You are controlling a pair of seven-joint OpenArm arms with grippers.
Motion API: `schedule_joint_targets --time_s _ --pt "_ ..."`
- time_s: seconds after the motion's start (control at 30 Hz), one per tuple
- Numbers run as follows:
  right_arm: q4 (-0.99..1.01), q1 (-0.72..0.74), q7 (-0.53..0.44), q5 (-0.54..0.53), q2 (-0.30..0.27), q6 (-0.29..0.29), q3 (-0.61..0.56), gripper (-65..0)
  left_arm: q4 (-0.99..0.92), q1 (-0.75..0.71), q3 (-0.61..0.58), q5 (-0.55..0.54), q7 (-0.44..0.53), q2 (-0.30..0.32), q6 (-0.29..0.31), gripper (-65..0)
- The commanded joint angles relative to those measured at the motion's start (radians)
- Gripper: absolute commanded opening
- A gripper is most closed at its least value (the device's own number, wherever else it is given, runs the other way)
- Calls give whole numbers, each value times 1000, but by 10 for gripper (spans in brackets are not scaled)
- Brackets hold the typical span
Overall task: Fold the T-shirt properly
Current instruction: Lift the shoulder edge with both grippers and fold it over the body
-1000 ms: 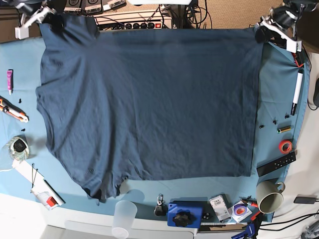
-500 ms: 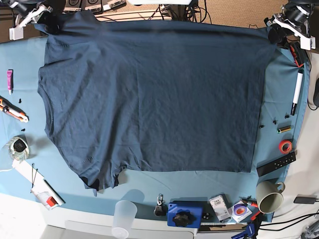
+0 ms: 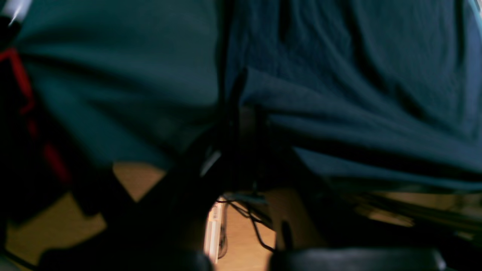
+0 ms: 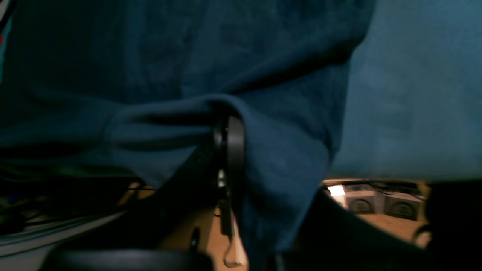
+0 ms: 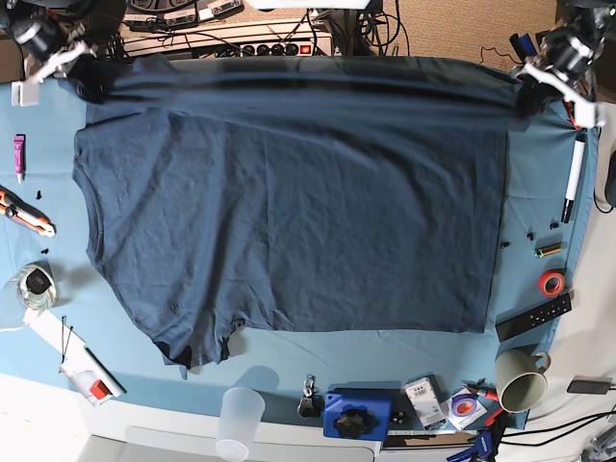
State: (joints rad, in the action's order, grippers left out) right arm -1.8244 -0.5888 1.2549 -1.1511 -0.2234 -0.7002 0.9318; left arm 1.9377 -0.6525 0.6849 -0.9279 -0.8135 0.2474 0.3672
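The T-shirt (image 5: 289,221) lies spread across the bench (image 5: 539,192), its far edge lifted taut between the left gripper (image 5: 527,94) and right gripper (image 5: 85,81), each pinching a corner. Carry both corners forward level, keeping the fold line straight.

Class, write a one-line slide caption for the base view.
Both tools, left and right, shut on the far corners of a navy T-shirt spread over the blue table cloth.

Your left claw (image 5: 532,91) sits at the far right corner in the base view, clamped tight on the shirt (image 5: 289,212). Your right claw (image 5: 82,75), at the far left corner, pinches it too.
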Motion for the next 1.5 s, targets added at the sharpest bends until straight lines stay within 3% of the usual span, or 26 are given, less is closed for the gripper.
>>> schedule_joint_targets --time_s 0.0,0.13,0.2,0.47,0.67,0.8,0.9,1.03,1.47 --pt "-13 7 -42 0 -24 2 -7 -650 15 7 -13 27 50 13 -8 -650" --pt "-13 61 -105 83 -24 2 -55 -650 16 71 -34 135 81 8 -140 -650" --pt "-13 95 -117 117 -24 2 -71 -650 16 98 -35 174 81 14 -160 -650" --pt "-13 212 -182 283 -24 2 -187 -650 11 170 -36 177 106 92 -157 -650" --pt "-13 282 -243 435 -23 2 -270 -650 -14 210 -95 179 128 108 -157 -650" --pt "-13 312 -268 508 -23 2 -291 -650 -26 244 -208 317 135 106 -164 -650" --pt "-13 323 -306 579 -24 2 -291 -650 -26 291 -229 375 165 105 -212 -650" --pt "40 360 -346 592 -27 2 -291 -650 -36 356 -232 375 168 107 -201 -650" --pt "373 623 -351 592 -29 2 -291 -650 -286 521 -232 374 186 107 -183 -650"
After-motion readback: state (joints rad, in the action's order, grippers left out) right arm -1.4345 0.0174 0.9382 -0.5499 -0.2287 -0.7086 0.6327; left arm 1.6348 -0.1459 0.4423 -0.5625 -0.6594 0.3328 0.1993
